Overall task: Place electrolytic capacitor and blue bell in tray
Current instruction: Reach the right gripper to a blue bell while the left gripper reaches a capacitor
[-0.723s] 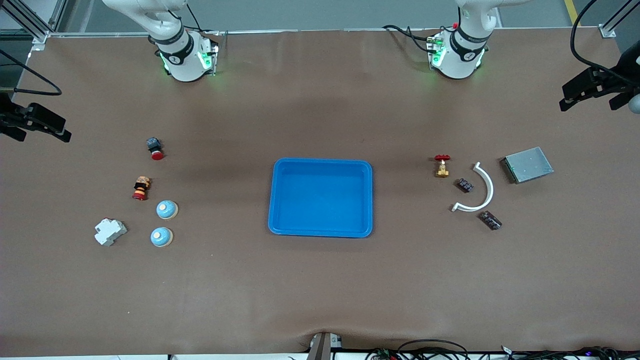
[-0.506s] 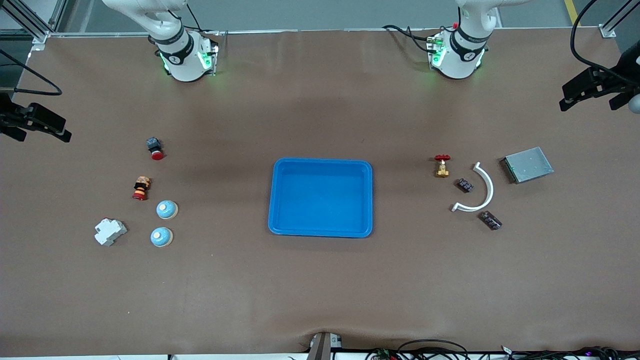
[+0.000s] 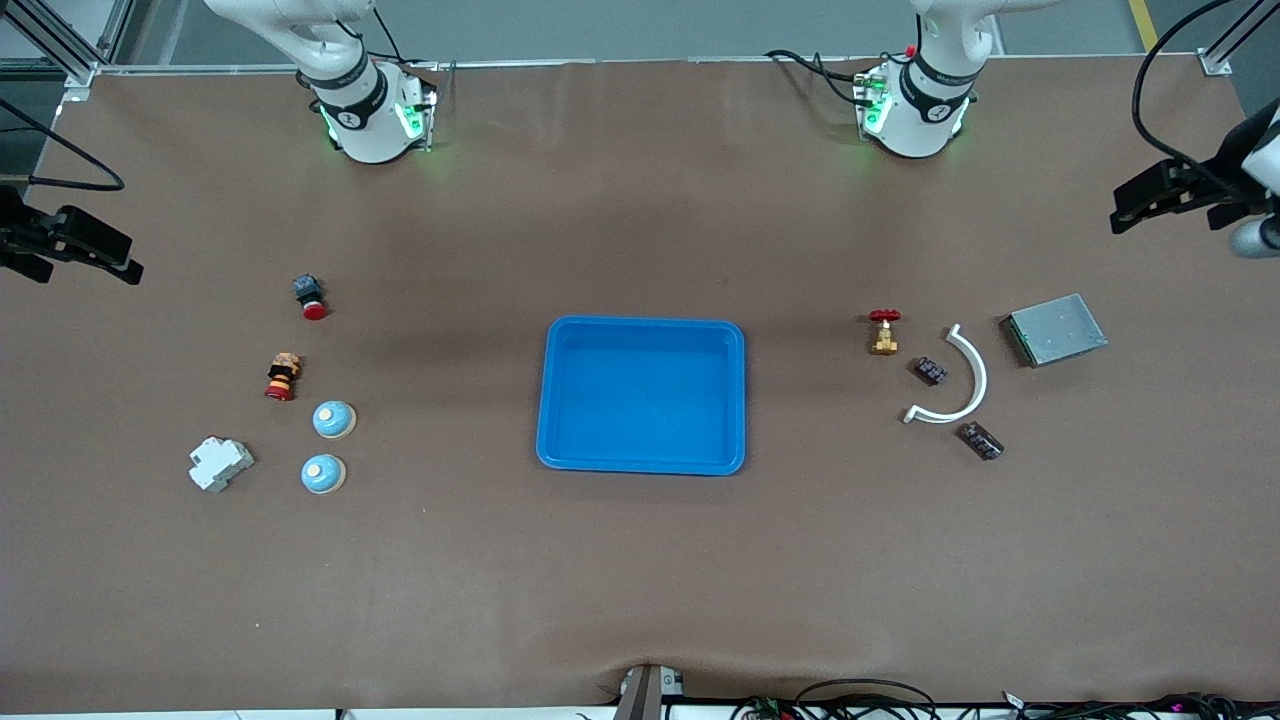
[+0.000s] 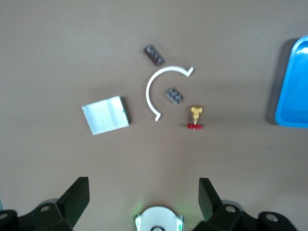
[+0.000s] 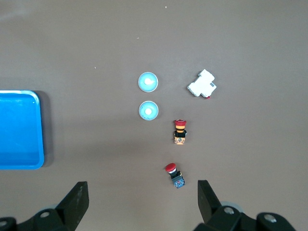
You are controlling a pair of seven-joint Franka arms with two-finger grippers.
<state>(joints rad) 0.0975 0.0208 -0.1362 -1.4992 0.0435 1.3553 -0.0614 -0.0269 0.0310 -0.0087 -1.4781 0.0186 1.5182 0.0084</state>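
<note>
The bright blue tray point(image 3: 640, 330) lies at the table's middle and shows in the left wrist view point(image 4: 293, 91) and the right wrist view point(image 5: 19, 130). Two blue bells point(image 3: 333, 419) point(image 3: 323, 473) sit toward the right arm's end; both show in the right wrist view point(image 5: 147, 82) point(image 5: 148, 110). Two small dark blocky parts point(image 3: 931, 371) point(image 3: 980, 440) lie toward the left arm's end; I cannot tell whether either is the capacitor. My left gripper point(image 3: 1165, 205) point(image 4: 144, 199) is open and empty, high over that end. My right gripper point(image 3: 88, 262) point(image 5: 141, 202) is open and empty, high over the other end.
A grey metal plate point(image 3: 1056, 329), a white curved strip point(image 3: 968, 385) and a brass valve with a red handle point(image 3: 884, 332) lie near the dark parts. Two red push-buttons point(image 3: 310, 297) point(image 3: 282, 377) and a white breaker point(image 3: 220, 464) lie near the bells.
My left gripper has shifted slightly toward the table's middle. The right arm and all objects have not moved.
</note>
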